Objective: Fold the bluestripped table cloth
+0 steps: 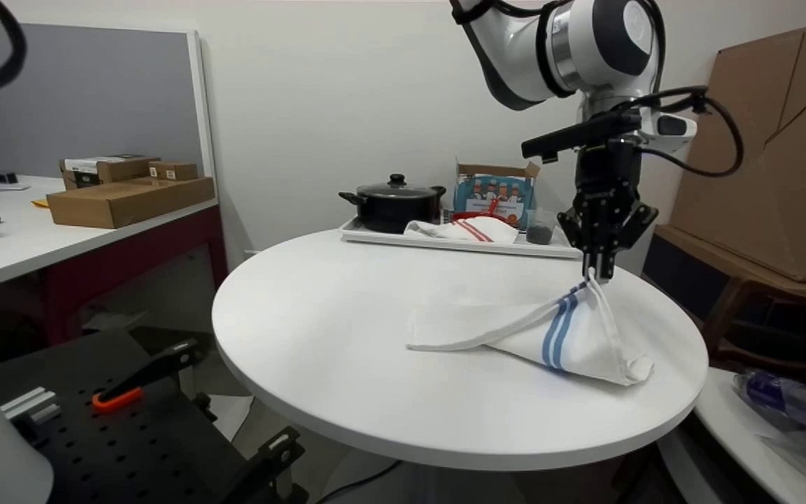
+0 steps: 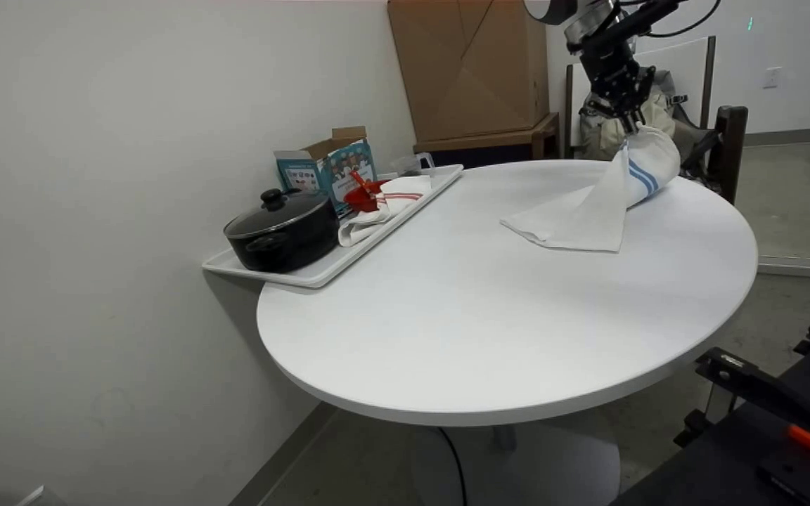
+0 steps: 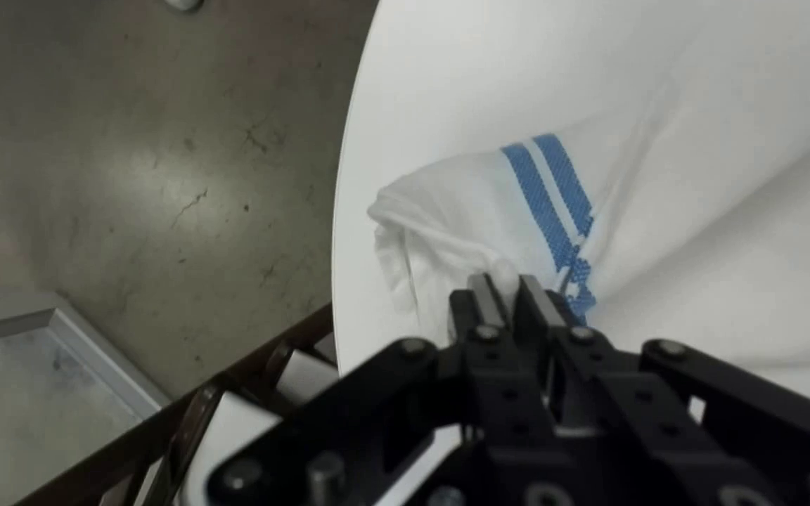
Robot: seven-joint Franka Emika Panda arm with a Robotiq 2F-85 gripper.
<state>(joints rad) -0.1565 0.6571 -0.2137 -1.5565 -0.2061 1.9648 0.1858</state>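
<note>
Now the end effector pinches a raised bit of the blue-striped cloth, and its flat end lies toward the black pot.

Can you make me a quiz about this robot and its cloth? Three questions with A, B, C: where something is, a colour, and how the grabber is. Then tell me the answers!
1. Where is the black pot?
A. On the floor
B. On the tray
C. In the big box

2. What colour are the stripes on the cloth by the gripper?
A. Green
B. Red
C. Blue

3. How is the gripper?
A. Pinching the cloth
B. Wide open, holding nothing
C. Holding the pot

Answers:
1. B, because both exterior views show the pot standing on the tray.
2. C, because the wrist view shows two blue bands across the white cloth.
3. A, because the wrist view shows bunched cloth between the fingers, which are close together.
</note>
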